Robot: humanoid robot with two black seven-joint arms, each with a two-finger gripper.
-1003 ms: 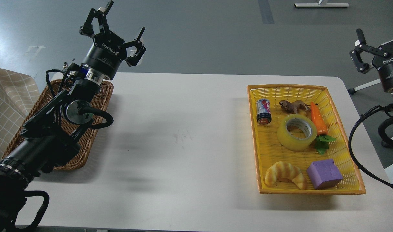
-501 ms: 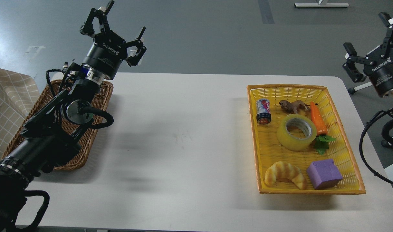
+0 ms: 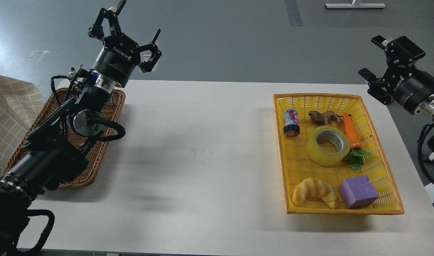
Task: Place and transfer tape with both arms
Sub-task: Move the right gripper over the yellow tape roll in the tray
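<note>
- Tape (image 3: 327, 146) lies flat in the yellow basket (image 3: 380, 167), its hole facing up so the roll's axis stands roughly upright; translucent yellow film is wound round a grey-white core ring.
- Far left, a brown wicker basket (image 3: 112, 110) sits on the white surface (image 3: 202, 149), partly behind the left arm.
- Left gripper (image 3: 133, 26) is raised above the surface's far left edge, pointing up and away, its two black fingers spread wide apart and holding nothing.
- Inside the yellow plastic-weave basket, a small can (image 3: 291, 123) lies left of the tape and close to it, with a small gap between.
- A brown toy animal (image 3: 323, 116) lies just beyond the tape; an orange carrot (image 3: 351, 131) with green leaves lies along its right side, seemingly touching it.
- Nearer the camera lie a ridged golden croissant (image 3: 315, 192) and a purple block (image 3: 358, 192).
- Right gripper (image 3: 375, 57) hangs off the surface's far right corner, pointing left, fingers apart, empty, well clear of the tape.
</note>
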